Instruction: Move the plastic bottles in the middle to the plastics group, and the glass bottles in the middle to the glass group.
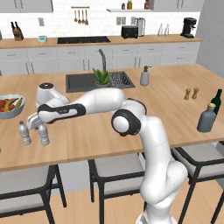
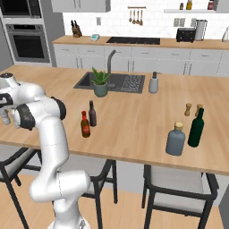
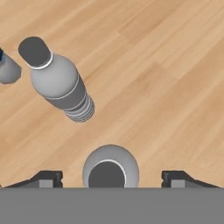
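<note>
Kitchen island, wooden bench [image 1: 175, 100] with stools tucked under its near edge. Landmark: fruit bowl [image 1: 10, 106] at the bench's left end. Just in front of the bowl two plastic water bottles [image 1: 25, 133] [image 1: 43, 134] stand upright side by side, apart. Hand [image 3: 111, 180] hangs right over one bottle [image 3: 111, 169], fingers [image 3: 46, 179] spread wide on either side of its cap, no contact visible; second bottle [image 3: 59, 83] stands close by. Well right of the bowl, mid-bench: brown bottle with red neck [image 2: 85, 125] and dark bottle [image 2: 92, 113], near each other, upright. Far right of the bowl: grey-blue corked bottle [image 2: 175, 139] beside green wine bottle [image 2: 196, 128], two shakers [image 2: 188, 108] just behind. Right of the bowl and farther back: sink [image 1: 83, 82], potted plant [image 1: 102, 77], soap dispenser [image 1: 144, 76].
</note>
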Robot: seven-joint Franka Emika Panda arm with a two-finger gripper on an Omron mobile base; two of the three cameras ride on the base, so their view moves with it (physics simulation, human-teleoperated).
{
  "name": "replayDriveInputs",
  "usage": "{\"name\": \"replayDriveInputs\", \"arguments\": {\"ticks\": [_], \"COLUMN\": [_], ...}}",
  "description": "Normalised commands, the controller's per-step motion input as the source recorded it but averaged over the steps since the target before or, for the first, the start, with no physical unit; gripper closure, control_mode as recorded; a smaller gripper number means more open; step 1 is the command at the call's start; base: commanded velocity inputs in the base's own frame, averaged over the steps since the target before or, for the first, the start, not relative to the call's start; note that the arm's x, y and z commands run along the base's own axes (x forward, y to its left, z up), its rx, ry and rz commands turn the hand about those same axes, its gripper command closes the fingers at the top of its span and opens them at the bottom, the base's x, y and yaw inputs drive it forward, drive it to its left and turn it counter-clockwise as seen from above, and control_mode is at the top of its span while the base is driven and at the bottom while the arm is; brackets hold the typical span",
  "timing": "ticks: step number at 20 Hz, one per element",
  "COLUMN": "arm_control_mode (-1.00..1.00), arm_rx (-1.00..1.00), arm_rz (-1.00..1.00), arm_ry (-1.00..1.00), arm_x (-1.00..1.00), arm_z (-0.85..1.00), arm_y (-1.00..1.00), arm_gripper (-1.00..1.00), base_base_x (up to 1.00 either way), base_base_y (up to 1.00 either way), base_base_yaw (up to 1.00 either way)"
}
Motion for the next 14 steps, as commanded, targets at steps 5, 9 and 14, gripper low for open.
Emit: {"name": "replayDriveInputs", "arguments": {"ticks": [5, 9, 14], "arm_control_mode": [-1.0, -1.0, -1.0], "arm_rx": [0.0, 0.0, 0.0], "arm_rz": [0.0, 0.0, -0.05], "arm_ry": [0.0, 0.0, 0.0], "arm_x": [-0.01, -0.06, -0.39], "arm_z": [0.36, 0.41, 0.06], "arm_y": [0.0, -0.11, -0.51], "arm_gripper": [-1.0, -1.0, -1.0], "base_base_x": [0.0, 0.0, 0.0], "base_base_y": [0.0, 0.0, 0.0], "base_base_yaw": [0.0, 0.0, 0.0]}}
